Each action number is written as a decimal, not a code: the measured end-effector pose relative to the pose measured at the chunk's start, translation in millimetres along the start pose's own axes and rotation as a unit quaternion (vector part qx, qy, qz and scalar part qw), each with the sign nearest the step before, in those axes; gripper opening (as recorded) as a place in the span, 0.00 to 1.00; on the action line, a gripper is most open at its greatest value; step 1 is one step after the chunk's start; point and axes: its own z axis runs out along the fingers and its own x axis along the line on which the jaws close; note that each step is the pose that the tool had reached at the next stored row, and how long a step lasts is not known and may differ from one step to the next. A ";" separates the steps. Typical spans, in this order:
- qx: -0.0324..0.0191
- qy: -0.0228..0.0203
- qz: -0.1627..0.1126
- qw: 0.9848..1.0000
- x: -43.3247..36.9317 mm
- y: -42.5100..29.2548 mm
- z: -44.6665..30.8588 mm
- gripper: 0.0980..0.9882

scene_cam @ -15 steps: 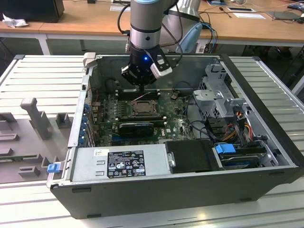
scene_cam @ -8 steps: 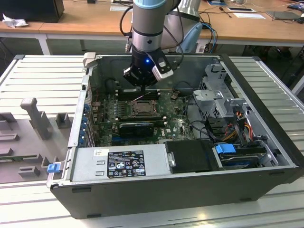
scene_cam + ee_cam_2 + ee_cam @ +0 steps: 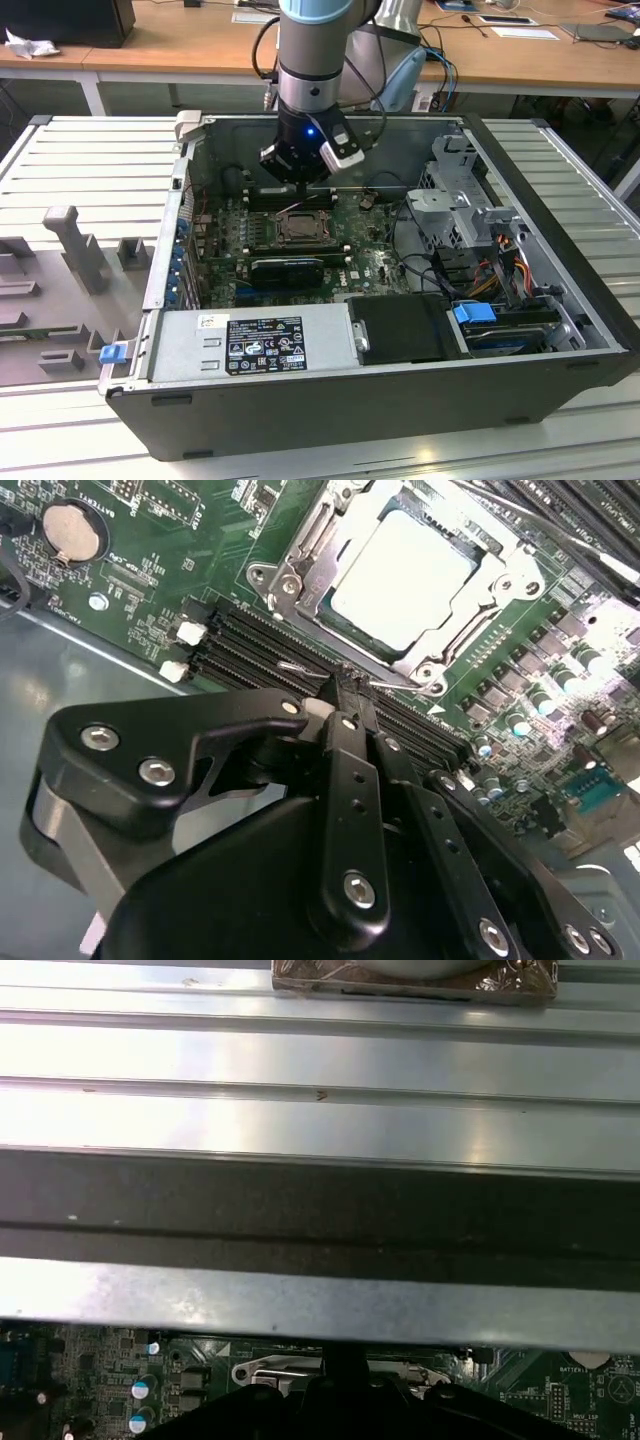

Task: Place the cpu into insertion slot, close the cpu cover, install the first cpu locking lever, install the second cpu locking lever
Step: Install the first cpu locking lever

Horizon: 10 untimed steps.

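In the second wrist view the cpu [image 3: 400, 575] lies pale and flat inside the insertion slot [image 3: 300, 575], with the silvery cpu cover [image 3: 455, 635] down around its edges. My gripper [image 3: 345, 695] is shut, and its narrow tip stands just off the socket's edge beside the black memory slots [image 3: 240, 640]. One thin wire lever sticks out on either side of the tip. In the exterior view the gripper [image 3: 300, 185] hangs over the far edge of the insertion slot [image 3: 297, 228]. Whether the levers are latched I cannot tell.
The open computer case [image 3: 560, 240] rests on a slatted metal table [image 3: 90, 150]. A grey power supply [image 3: 250, 340] lies along the near side. Drive bays and cables [image 3: 490, 260] fill the exterior view's right. A coin battery [image 3: 70, 530] sits on the green board.
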 end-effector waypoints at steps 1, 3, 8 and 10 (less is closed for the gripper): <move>-0.001 0.000 0.000 1.000 -3.9 -0.3 2.4 0.01; -0.001 -0.001 0.000 1.000 -8.8 -0.7 5.8 0.01; -0.001 -0.001 0.000 1.000 -13.2 -1.3 11.1 0.01; -0.001 -0.001 0.000 1.000 -14.7 -1.6 12.9 0.01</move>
